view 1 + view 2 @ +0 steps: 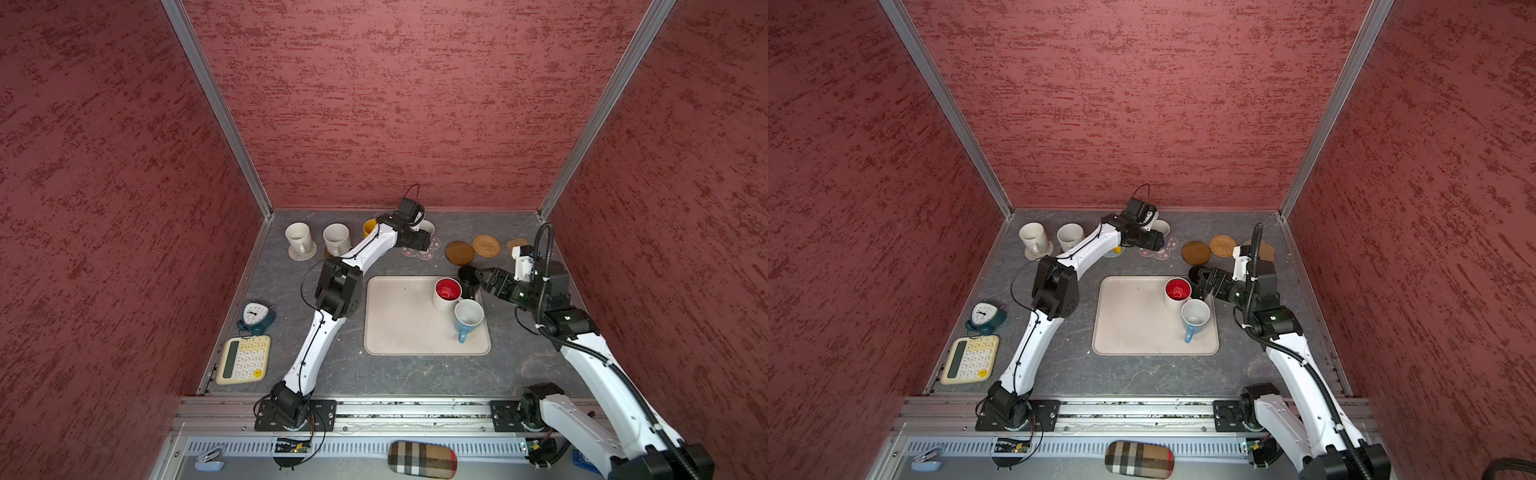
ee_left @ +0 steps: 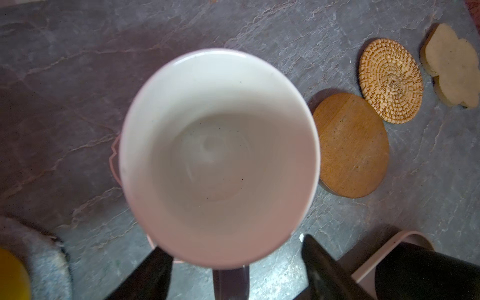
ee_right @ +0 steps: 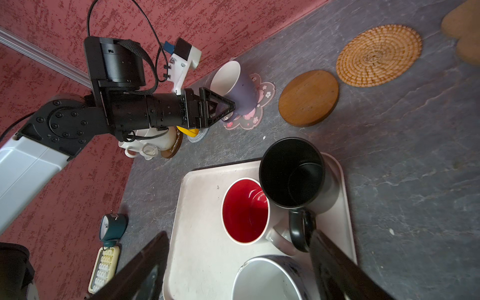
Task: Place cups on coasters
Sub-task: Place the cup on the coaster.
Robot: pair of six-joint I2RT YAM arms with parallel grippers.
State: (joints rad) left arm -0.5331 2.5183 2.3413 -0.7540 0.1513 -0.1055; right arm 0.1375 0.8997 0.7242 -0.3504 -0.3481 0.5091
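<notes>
Your left gripper [image 2: 235, 244] has its jaws spread, one finger on each side of the handle of the single lavender mug [image 2: 218, 155], touching neither side; that mug stands on the one pink flower coaster [image 3: 267, 91]; beyond those jaws lie three bare coasters: one brown disc [image 2: 353, 145], one rattan round [image 2: 391, 80], one lobed cork [image 2: 454, 65]; behind and beside them, two white mugs [image 1: 298, 237] [image 1: 336, 239] and one yellow mug [image 1: 369, 227] sit on coasters; your right gripper [image 3: 239, 233] gapes wide, holding nothing; just ahead of its jaws stands one black mug [image 3: 292, 172], handle close by one finger, contact unclear; one red-lined mug [image 3: 245, 210] and one light blue mug [image 1: 468, 316] share the tray [image 1: 395, 316] with it; seven mugs in all.
</notes>
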